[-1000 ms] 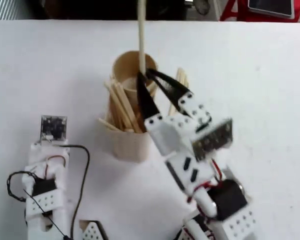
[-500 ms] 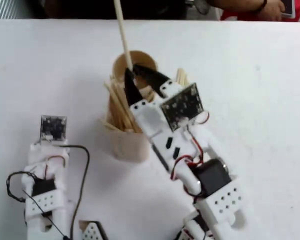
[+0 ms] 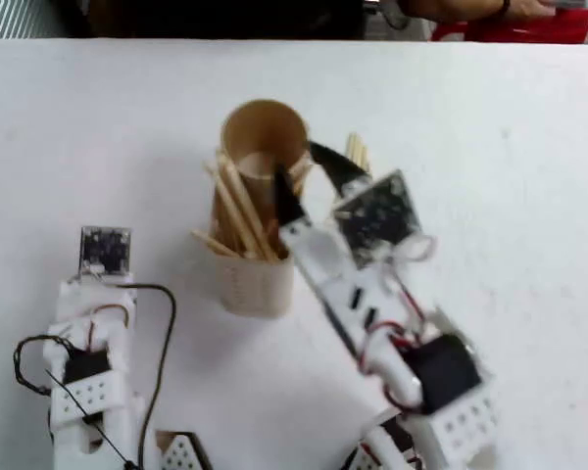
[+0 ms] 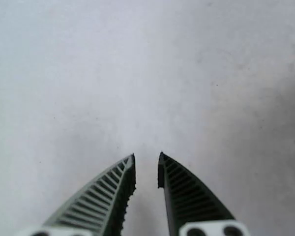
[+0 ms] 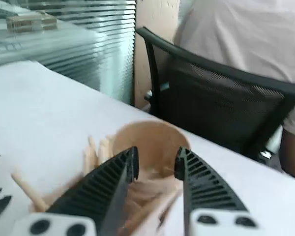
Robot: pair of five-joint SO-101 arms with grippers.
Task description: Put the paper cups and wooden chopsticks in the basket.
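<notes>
A pale basket stands mid-table with a tan paper cup and a bundle of wooden chopsticks leaning in it. More chopsticks lie on the table at the cup's right. My right gripper hovers open at the cup's right rim with nothing between its fingers. In the right wrist view that gripper frames the cup, with chopsticks beside it. My left gripper stands slightly open over bare table, holding nothing. The left arm rests at the front left.
The white table is bare behind the basket. A black chair stands past the table's far edge. Cables loop beside the left arm.
The right gripper held a chopstick upright over the cup and swung it left. Now that chopstick no longer stands up, and the gripper is open and has drawn back to the right.
</notes>
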